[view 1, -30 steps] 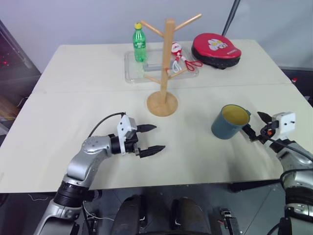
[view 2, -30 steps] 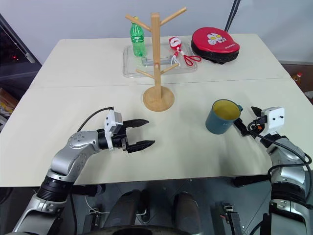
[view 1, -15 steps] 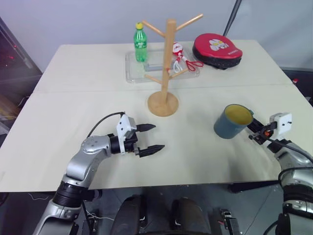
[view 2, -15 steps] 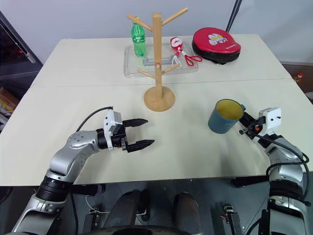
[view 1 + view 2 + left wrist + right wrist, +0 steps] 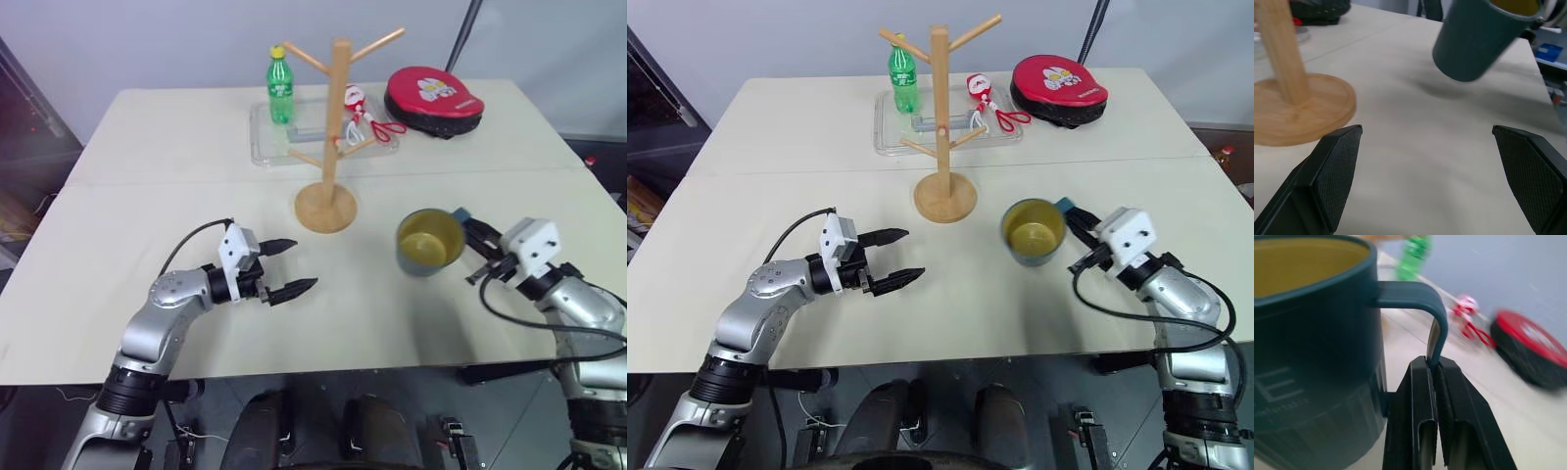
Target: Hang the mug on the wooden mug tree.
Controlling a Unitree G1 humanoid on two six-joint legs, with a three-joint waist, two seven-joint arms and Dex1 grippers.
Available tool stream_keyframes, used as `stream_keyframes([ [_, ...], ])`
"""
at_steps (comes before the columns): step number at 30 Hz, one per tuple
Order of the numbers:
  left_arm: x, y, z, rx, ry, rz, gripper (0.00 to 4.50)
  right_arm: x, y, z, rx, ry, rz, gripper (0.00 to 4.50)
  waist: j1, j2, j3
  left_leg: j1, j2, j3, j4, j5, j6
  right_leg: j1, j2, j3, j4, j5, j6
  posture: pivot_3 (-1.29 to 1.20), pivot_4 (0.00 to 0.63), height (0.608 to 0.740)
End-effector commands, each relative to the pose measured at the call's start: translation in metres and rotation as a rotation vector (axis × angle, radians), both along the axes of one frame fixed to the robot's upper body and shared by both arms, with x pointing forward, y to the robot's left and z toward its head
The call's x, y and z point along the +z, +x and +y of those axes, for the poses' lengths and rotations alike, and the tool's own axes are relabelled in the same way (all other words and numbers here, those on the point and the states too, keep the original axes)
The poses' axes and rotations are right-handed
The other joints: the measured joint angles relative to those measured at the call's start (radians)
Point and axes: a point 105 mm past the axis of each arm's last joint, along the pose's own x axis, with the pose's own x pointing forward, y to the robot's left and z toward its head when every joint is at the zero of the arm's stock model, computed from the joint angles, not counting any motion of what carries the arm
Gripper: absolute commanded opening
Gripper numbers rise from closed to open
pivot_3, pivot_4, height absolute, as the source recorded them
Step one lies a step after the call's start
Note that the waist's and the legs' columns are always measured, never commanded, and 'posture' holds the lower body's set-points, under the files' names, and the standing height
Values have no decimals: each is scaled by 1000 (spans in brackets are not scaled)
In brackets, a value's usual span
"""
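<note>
While the mug (image 5: 429,241) hangs off the counter (image 5: 147,147) beside the wooden mug tree (image 5: 329,137), pegs bare, the left tool (image 5: 286,266) gapes idle. Up close, the right tool (image 5: 1434,382) pinches its handle; hanging remains.

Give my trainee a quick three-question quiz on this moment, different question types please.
1. True or false: the mug hangs on a peg of the mug tree.
2. What part of the mug does the right claw grip?
A) rim B) handle C) base
3. Fill in: the left claw is ____ and holds nothing.

Key: 1 false, it is carried near the tree's base. 2 B, fingers pinch the handle. 3 open.
</note>
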Motion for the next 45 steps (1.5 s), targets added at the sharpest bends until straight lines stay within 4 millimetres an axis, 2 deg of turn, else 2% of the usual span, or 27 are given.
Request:
stream_keyframes([
  [1, 14, 9, 9, 46, -16, -74, 4500, 34, -6, 34, 67, -10, -105, 37, 3, 0, 0, 0, 0, 0, 0, 0, 0, 0, 0, 0, 0, 0, 0, 0, 150, 739],
  [5, 20, 15, 16, 77, -30, -101, 4500, 45, -7, 59, 107, -5, -100, 37, 6, 0, 0, 0, 0, 0, 0, 0, 0, -1, 0, 0, 0, 0, 0, 0, 150, 739],
  [7, 29, 19, 26, 109, -50, -126, 4500, 54, -5, 73, 97, -5, -103, 37, 8, 0, 0, -1, 0, 0, 0, 0, 0, -1, 0, 0, 0, 0, 0, 0, 150, 739],
  [14, 59, 22, 47, 135, -82, -182, 4500, 81, 16, 98, 20, -12, -69, 37, 9, 0, 0, -2, 0, 0, 0, 0, 0, -3, 0, 0, 0, 0, 0, 0, 150, 739],
  [19, 83, 19, 51, 118, -112, -218, 4500, 91, 27, 114, -4, -65, -49, 37, 11, -1, 0, -3, 0, 0, 0, 0, 0, -4, 0, 0, 0, 0, 0, 0, 150, 739],
  [24, 93, 12, 48, 85, -132, -216, 4500, 95, 35, 123, -25, -79, -41, 37, 8, -1, 0, -3, 0, 0, 1, 0, 0, -3, 0, 0, 0, 0, 0, 0, 150, 739],
  [32, 99, 5, 44, 51, -140, -207, 4500, 104, 46, 128, -58, -69, -43, 37, 2, -1, 1, -3, 0, 0, 1, 1, -1, -3, 1, -1, 0, 0, 0, 0, 150, 739],
  [40, 98, 2, 42, 48, -145, -204, 4500, 110, 53, 134, -68, -69, -42, 37, -11, -1, 1, -3, 0, 0, 0, 1, -2, -4, 2, -1, 1, 0, 0, 0, 150, 739],
  [45, 98, 2, 40, 48, -150, -204, 4500, 107, 58, 138, -80, -88, -14, 37, -11, -1, 1, -3, 0, 0, 0, 1, -2, -4, 2, -1, 1, 0, 0, 0, 150, 739],
])
